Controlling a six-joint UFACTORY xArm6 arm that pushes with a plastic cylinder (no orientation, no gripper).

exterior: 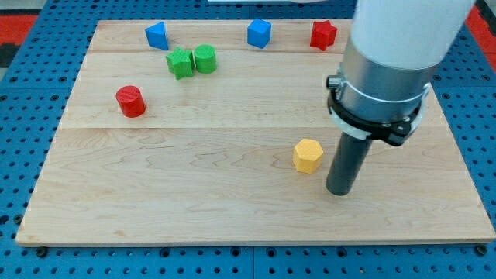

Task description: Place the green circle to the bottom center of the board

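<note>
My tip (339,191) rests on the counter (194,209) toward the view's lower right, and there are no jaws here to open or shut: the arm ends in a bare dark rod that holds nothing. Just beside the tip, on the view's left, sits the yellow hexagon block (308,155), apart from it and no part of this job. The green circle (205,58) lies well away, up and to the view's left, near the top edge, touching the green star-shaped block (180,63) on its left side. A round block has no long axis, so what matters is direction: to drive it down toward the bottom centre, I judge the tip must first travel past it and come at it from the top side, without catching its green neighbour. Farther out, a red cylinder (130,101) stands at the left, and along the top edge sit two blue blocks (156,35) (259,33) and a red star-like block (323,35). The wooden board lies on a blue perforated base (23,93).
</note>
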